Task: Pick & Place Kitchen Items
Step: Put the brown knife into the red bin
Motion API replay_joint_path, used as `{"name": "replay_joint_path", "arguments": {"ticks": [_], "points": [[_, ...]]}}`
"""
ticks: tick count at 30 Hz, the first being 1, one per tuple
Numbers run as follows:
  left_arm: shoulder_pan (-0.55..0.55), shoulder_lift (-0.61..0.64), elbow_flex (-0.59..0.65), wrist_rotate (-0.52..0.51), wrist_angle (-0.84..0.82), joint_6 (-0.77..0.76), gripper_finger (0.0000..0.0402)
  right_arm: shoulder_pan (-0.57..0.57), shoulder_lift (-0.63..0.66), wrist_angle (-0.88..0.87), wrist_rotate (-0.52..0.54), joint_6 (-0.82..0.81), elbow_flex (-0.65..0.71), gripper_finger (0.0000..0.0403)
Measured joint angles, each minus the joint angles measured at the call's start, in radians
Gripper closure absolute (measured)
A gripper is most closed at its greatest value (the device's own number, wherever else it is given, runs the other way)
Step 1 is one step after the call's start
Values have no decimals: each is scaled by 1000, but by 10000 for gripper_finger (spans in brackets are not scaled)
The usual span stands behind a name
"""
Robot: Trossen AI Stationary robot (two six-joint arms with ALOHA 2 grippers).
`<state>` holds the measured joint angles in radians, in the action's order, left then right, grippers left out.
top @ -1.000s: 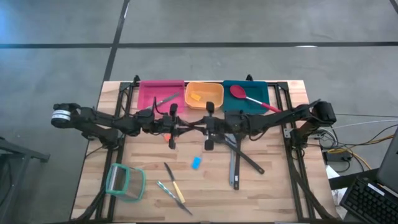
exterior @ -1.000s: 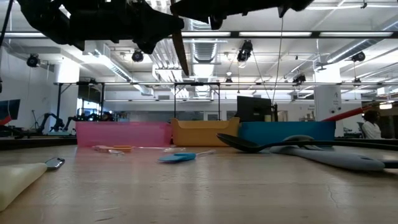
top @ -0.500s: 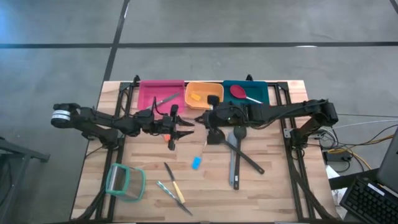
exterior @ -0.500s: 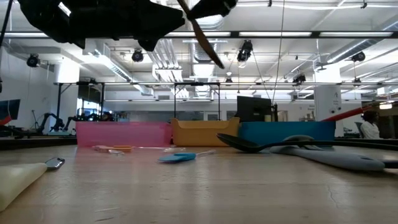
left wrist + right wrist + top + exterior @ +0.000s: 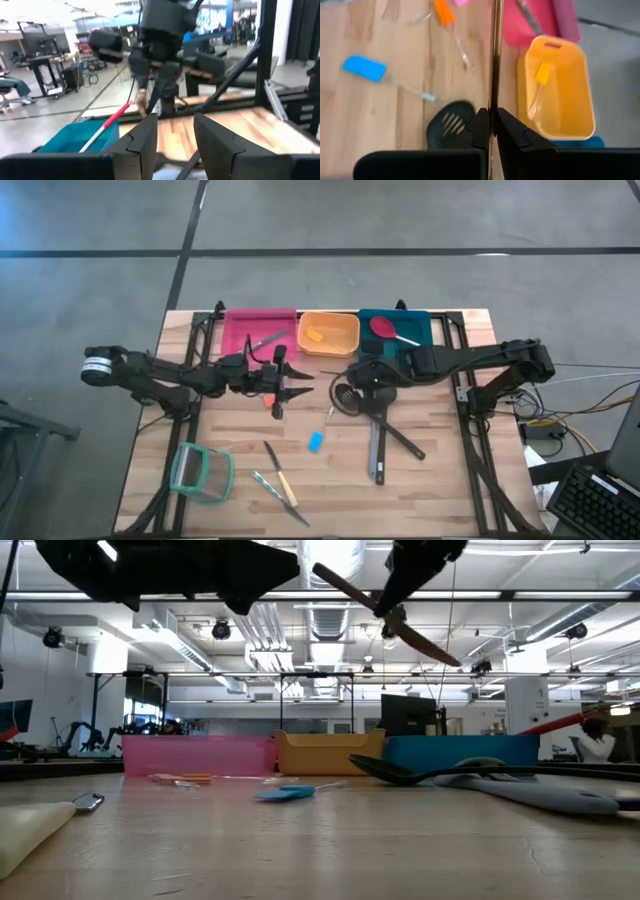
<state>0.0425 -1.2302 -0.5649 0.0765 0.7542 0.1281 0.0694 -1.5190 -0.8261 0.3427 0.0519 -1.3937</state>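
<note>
My right gripper [image 5: 393,602] hangs above the table's middle, shut on a thin brown stick-like utensil [image 5: 430,645]. My left gripper [image 5: 175,137] stands open and level just left of it, holding nothing. On the table lie a black slotted spatula [image 5: 375,418], a grey spatula [image 5: 377,455], a blue piece [image 5: 316,441], an orange piece [image 5: 277,408] and slim knives [image 5: 280,482]. A red spoon [image 5: 385,328] leans in the teal bin [image 5: 418,330]. A yellow piece [image 5: 542,72] lies in the orange bin [image 5: 345,340]. My right gripper pinches the brown utensil's thin shaft [image 5: 493,100] between its two fingers, which come slanting down from above. The shaft sticks out past the fingers on both sides [image 5: 335,578]. It is lifted clear of the table and slants, one end low.
The pink bin [image 5: 240,330], orange bin and teal bin stand in a row at the table's far edge. A clear teal-rimmed container [image 5: 200,470] lies near the front left corner. Bare wood shows at the front right.
My left gripper has opened and let go of the brown utensil, and has stayed in place. My right gripper, shut on the utensil, has drawn away toward the table's right edge and down and has tipped downward. The utensil has gone from nearly upright to a slant.
</note>
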Motion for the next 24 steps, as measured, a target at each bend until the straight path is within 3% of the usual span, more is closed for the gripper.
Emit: {"name": "replay_joint_path", "arguments": {"ticks": [5, 10, 17, 24], "points": [[0, -6, -55, -91, -166, 51, 268, 19, -1, -93, -3, -50, -3, 394], [1, -21, -193, -166, -447, 82, 268, 20, -3, -162, -8, -104, -3, 394], [-13, -164, -432, -176, -721, 183, 268, 20, -16, -168, -11, -109, 3, 393], [-39, -289, -636, -332, -966, 244, 268, 20, -14, -173, -34, -109, 24, 393]]}}
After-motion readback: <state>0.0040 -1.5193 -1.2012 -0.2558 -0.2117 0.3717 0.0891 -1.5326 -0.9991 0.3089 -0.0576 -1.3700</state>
